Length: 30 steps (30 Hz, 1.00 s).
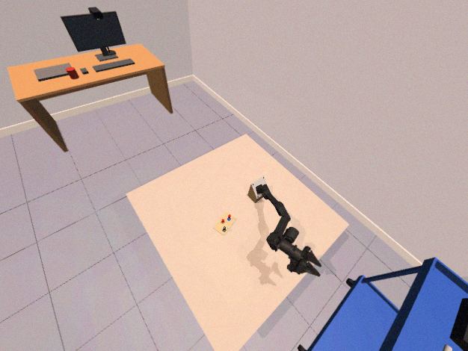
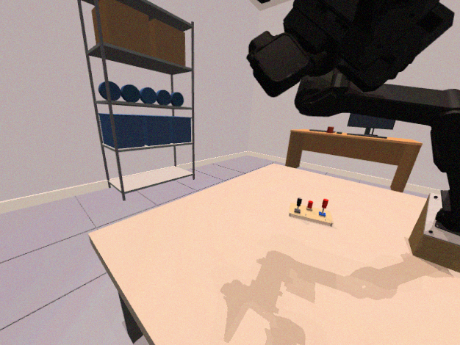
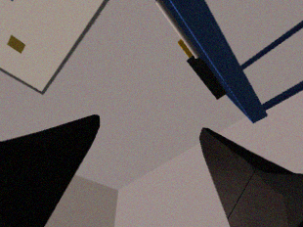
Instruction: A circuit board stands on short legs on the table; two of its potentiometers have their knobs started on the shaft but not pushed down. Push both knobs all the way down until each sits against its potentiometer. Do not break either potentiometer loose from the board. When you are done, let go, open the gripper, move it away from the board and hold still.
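Finding no readable labels, we observe the arm extended, its claw released above the counter's edge; the circuit board stands inward from the edges.

- The circuit board, the landmark here, has a pale yellow, smooth-looking surface.
- On the board, the red knobs and the black knob resemble plastic; the shaft beneath the black knob looks like grey metal, the part beneath the tall red knob is blue.
- Beneath the board, the table top appears smooth and matt.
- Beside the board and well apart from it, the arm shows a dark, mostly matt finish resembling plastic; its gripper fingers look matt and smooth-sided.
- Beyond the board, the desk resembles orange-brown wood with a smooth surface.
- Well apart from the board, the shelf rack resembles dark grey metal.
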### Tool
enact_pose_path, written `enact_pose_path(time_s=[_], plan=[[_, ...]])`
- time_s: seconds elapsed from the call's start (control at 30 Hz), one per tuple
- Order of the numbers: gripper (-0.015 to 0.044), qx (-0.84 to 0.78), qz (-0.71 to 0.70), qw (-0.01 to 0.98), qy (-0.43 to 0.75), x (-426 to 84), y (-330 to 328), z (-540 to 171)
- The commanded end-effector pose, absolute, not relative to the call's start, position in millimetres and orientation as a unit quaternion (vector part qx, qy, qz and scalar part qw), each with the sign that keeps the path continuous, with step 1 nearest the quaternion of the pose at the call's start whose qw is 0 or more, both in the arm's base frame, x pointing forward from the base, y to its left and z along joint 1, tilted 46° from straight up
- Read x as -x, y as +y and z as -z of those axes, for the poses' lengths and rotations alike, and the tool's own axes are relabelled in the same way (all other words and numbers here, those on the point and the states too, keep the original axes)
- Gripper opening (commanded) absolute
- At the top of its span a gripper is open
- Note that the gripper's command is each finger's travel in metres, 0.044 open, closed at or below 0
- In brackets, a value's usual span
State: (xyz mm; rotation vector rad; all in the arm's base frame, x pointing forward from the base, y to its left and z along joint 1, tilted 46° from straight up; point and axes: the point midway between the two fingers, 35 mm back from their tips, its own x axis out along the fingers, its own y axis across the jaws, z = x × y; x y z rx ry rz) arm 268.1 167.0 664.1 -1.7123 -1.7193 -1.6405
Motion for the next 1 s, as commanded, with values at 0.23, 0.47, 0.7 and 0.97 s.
enact_pose_path(time_s=[0.23,0.47,0.7,0.97], plan=[[0.019,0.624,0.477,0.157,-0.599,-306,170,-657],[0.0006,0.661,0.39,0.216,-0.604,-346,169,-644],[0.0,0.69,0.3,0.279,-0.597,-386,168,-626],[0.0,0.712,0.2,0.351,-0.575,-428,164,-599]])
